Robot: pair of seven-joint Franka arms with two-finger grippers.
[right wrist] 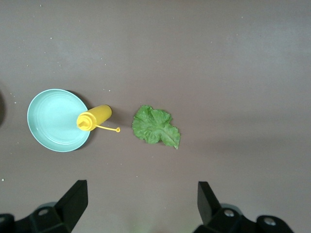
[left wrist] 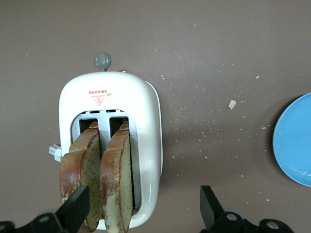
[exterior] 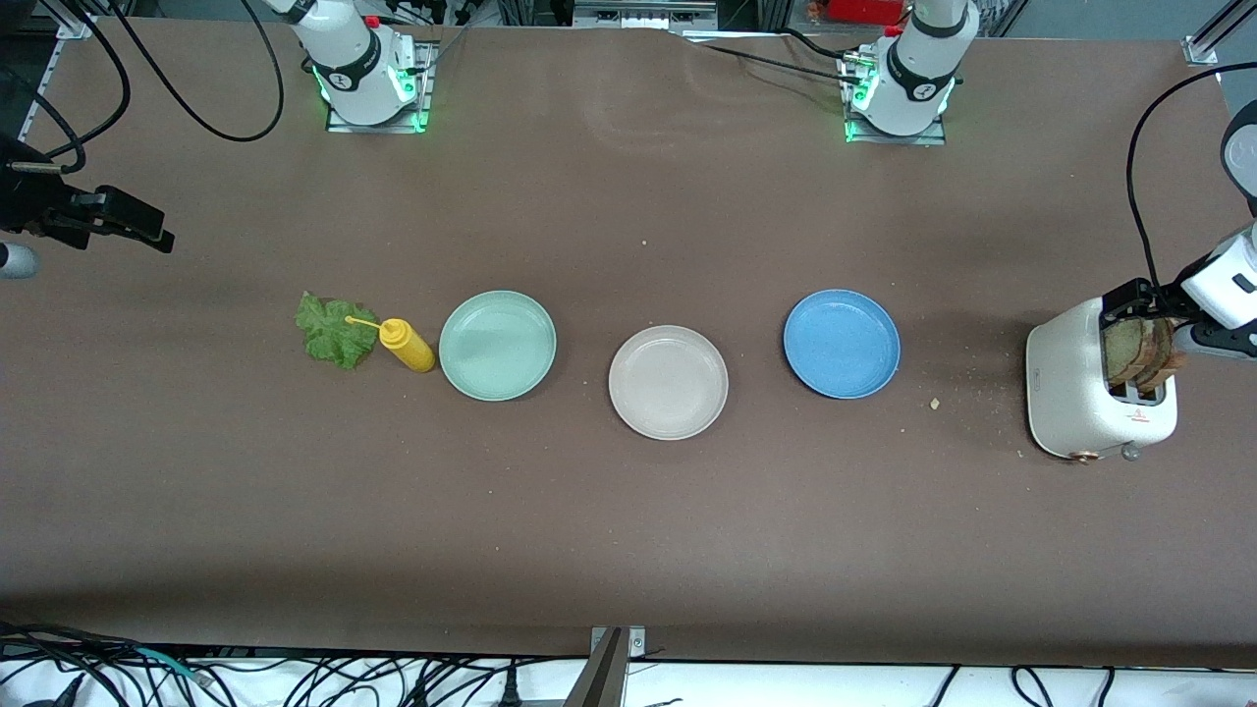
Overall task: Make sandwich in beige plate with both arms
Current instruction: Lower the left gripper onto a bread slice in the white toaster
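hung over the toaster (exterior: 1090, 393) bread (left wrist: 99, 179), left gripper (left wrist: 141, 208) and right gripper (right wrist: 141, 204) jaws wide open, holding nothing; first slice probably needed grabbing next.

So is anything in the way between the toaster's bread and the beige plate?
Only the blue plate, low on the table between the toaster and the beige plate; bread carried over it clears. The open left gripper hovers over the toaster.
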